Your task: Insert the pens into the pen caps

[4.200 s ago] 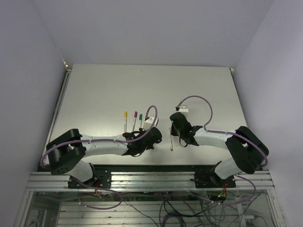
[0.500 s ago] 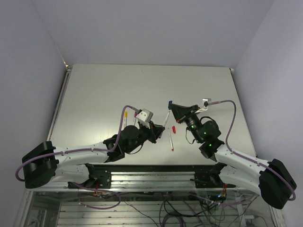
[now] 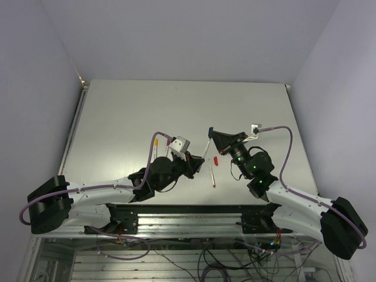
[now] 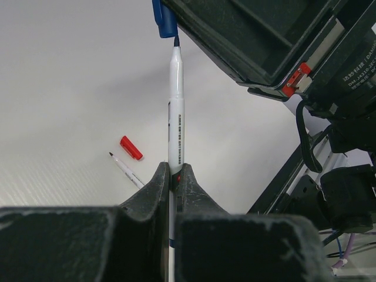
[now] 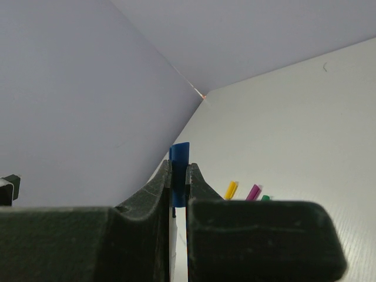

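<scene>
On the table (image 3: 117,117), nearest the arm bases, an uncapped pen (image 3: 212,174) lies flat. A red cap (image 3: 216,160) sits just beside it at 1 o'clock. The left gripper (image 4: 175,170) is clamped on a white pen (image 4: 176,100) pointing toward 1 o'clock. Its dark tip is at the mouth of a blue cap (image 4: 164,17) pinched in the right gripper (image 5: 178,170). At 10 o'clock from the left gripper lie three capped pens (image 5: 253,191): yellow, purple and green.

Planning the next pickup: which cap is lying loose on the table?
The red cap, lying flat beside the bare pen; the blue cap is pinched in the right gripper.
</scene>
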